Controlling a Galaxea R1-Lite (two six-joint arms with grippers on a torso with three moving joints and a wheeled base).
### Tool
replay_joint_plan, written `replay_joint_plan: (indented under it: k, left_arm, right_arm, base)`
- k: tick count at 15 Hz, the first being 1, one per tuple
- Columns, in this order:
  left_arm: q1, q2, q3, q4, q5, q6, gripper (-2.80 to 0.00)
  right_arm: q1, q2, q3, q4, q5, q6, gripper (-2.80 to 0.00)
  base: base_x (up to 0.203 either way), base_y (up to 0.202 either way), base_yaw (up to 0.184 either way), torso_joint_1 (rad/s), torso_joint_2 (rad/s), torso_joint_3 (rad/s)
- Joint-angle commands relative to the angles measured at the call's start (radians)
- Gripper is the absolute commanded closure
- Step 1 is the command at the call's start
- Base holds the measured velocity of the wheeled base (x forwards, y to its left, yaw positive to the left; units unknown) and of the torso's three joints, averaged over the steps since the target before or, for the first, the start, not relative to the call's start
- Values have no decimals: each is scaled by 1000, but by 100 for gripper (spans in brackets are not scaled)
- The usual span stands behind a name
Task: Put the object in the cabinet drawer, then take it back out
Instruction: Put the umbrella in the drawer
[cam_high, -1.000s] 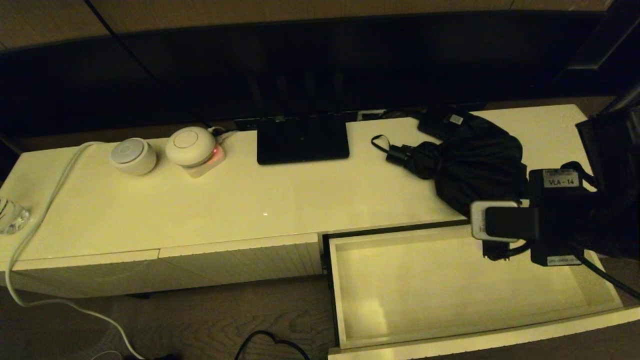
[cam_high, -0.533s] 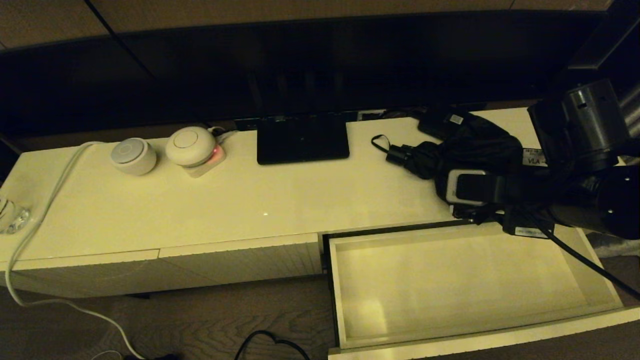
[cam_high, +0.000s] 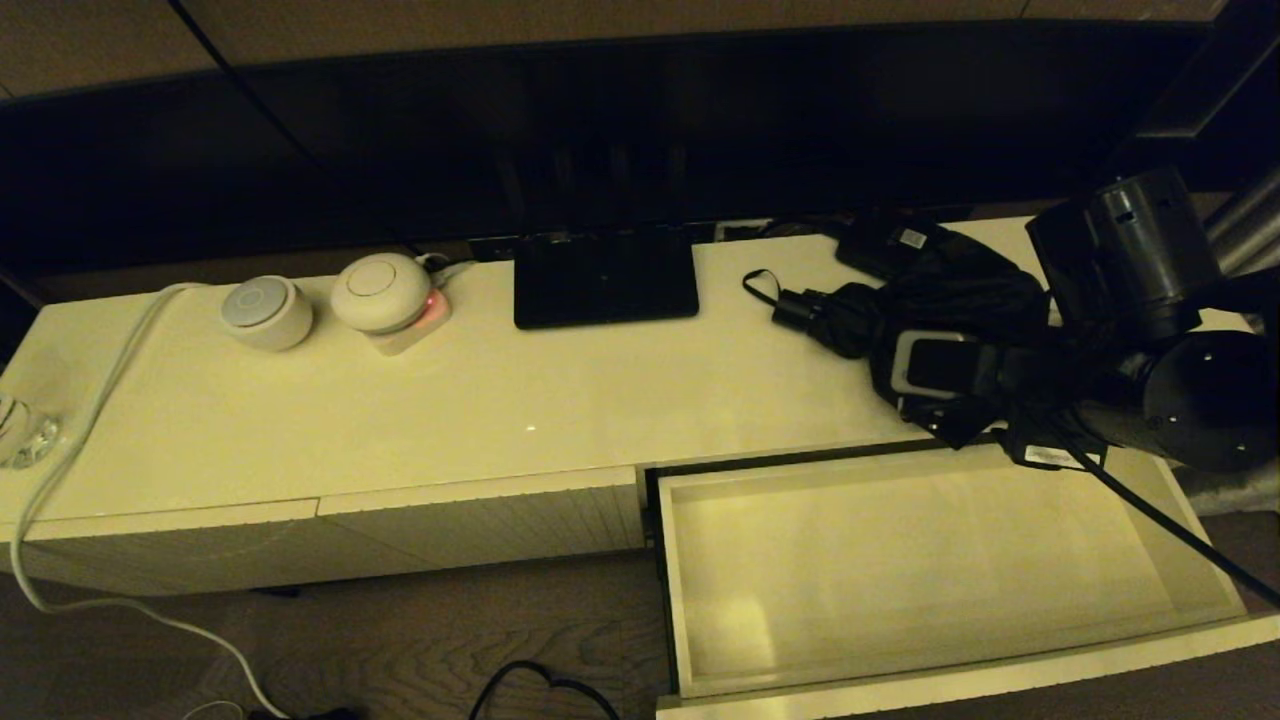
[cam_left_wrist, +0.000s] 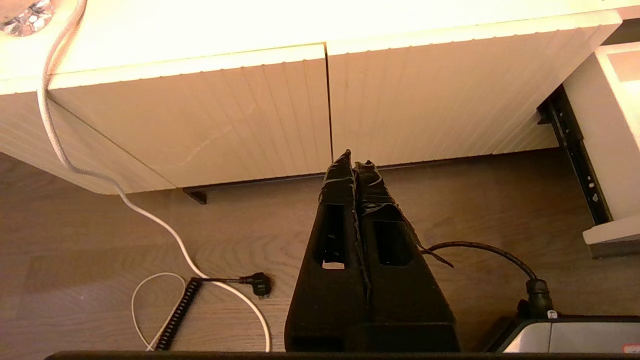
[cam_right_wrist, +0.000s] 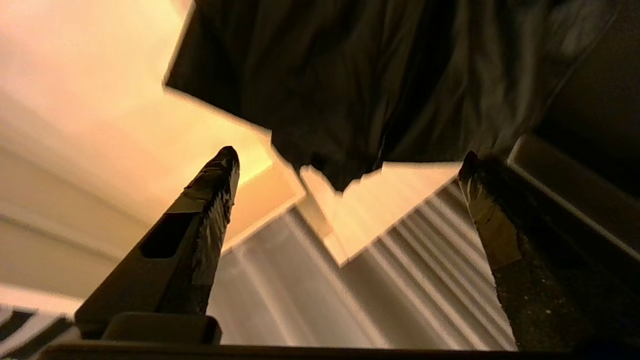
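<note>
Between our right gripper's (cam_right_wrist: 350, 160) wide-spread fingers bunches the umbrella (cam_high: 950, 300), now that we've swung across from over the empty drawer (cam_high: 1205, 585); the grasp comes next. Our left gripper (cam_left_wrist: 356, 165), closed, idles below.

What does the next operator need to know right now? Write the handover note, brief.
Right hand: open, at the umbrella's near edge, not gripping.
Left hand: shut, parked low before the closed cabinet fronts.
Umbrella: on the cabinet top, behind the drawer.
Drawer: pulled out, nothing inside.
Done: drawer open.
Left: grasp umbrella, place it in the drawer, take it back out.
</note>
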Motion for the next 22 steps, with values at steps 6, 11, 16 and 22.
replay_joint_plan:
  k: [6,11,16,22]
  left_arm:
    - [0,0,3,-1,0,0,0]
    - [0,0,3,0,0,0,0]
    - [0,0,3,0,0,0,0]
    - [0,0,3,0,0,0,0]
  right_arm:
    - [2,-44,20,44,58,211,-280]
    - [-70,-14,19,44,174,357,-280]
    - [-132,73,-37,4,221,356,-280]
    - [-185,155,-105,-75,280,300,-280]
  base:
    - [0,0,0,0,0,0]
    - [0,0,0,0,0,0]
    - [0,0,0,0,0,0]
    - [0,0,0,0,0,0]
